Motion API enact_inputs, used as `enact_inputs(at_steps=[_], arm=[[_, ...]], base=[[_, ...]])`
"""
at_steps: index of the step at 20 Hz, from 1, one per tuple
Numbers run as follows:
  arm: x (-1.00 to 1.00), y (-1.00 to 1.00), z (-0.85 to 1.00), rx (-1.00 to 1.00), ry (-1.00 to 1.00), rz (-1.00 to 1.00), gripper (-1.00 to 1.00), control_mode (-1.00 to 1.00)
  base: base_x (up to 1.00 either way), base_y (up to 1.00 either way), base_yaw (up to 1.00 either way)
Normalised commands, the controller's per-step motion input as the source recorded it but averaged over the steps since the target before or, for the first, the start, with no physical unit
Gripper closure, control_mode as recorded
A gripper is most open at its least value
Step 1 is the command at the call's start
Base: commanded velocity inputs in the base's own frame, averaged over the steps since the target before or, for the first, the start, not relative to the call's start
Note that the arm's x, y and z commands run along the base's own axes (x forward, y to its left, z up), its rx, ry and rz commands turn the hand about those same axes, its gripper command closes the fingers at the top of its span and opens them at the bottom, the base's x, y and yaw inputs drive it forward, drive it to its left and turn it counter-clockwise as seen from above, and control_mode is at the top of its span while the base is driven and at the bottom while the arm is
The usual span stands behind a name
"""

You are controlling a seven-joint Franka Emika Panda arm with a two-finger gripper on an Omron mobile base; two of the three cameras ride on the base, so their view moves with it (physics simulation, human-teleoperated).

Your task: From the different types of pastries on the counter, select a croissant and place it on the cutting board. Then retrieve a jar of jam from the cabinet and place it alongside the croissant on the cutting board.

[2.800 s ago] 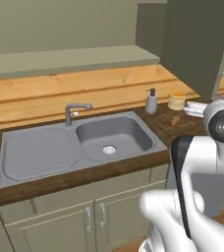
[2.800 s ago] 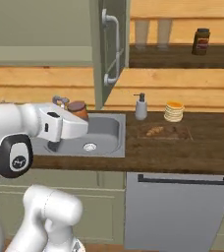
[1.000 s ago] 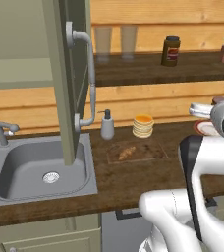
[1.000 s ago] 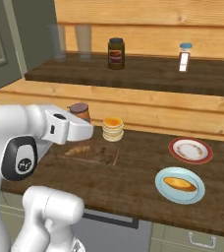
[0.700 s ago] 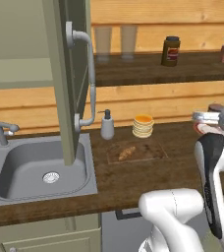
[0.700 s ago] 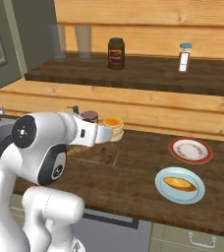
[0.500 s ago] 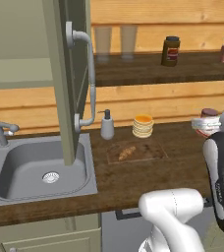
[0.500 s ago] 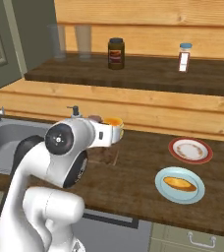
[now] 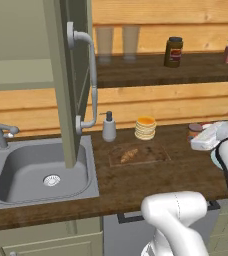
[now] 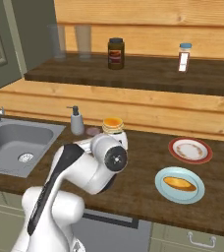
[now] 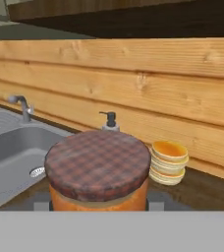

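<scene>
Left base view: croissant (image 9: 129, 154) lies on the cutting board (image 9: 156, 156), beside the pancake stack (image 9: 145, 128). Right base view: the arm appears to cover the board. Hand view: gripper (image 11: 98, 204) clamps the jar of jam (image 11: 98, 172), sink (image 11: 8, 152) beyond

You see the croissant (image 9: 129, 155) on the cutting board (image 9: 156, 155), the pancake stack (image 9: 145, 128) behind it, the soap dispenser (image 9: 108, 128) between stack and sink (image 9: 41, 172).
</scene>
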Motion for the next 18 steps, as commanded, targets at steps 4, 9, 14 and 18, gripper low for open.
enact_inputs(at_steps=[4,9,14,18], arm=[[0.4,0.03,-0.6,-0.03,0.0,0.19,1.0,-1.0],[0.58,0.35,-0.66,-0.01,0.0,0.11,1.0,-1.0],[0.59,0.1,-0.65,0.0,0.0,0.11,1.0,-1.0],[0.56,0.0,-0.52,0.0,0.0,0.13,1.0,-1.0]], base=[[0.0,0.0,0.0],[0.0,0.0,0.0],[0.0,0.0,0.0],[0.0,0.0,0.0]])
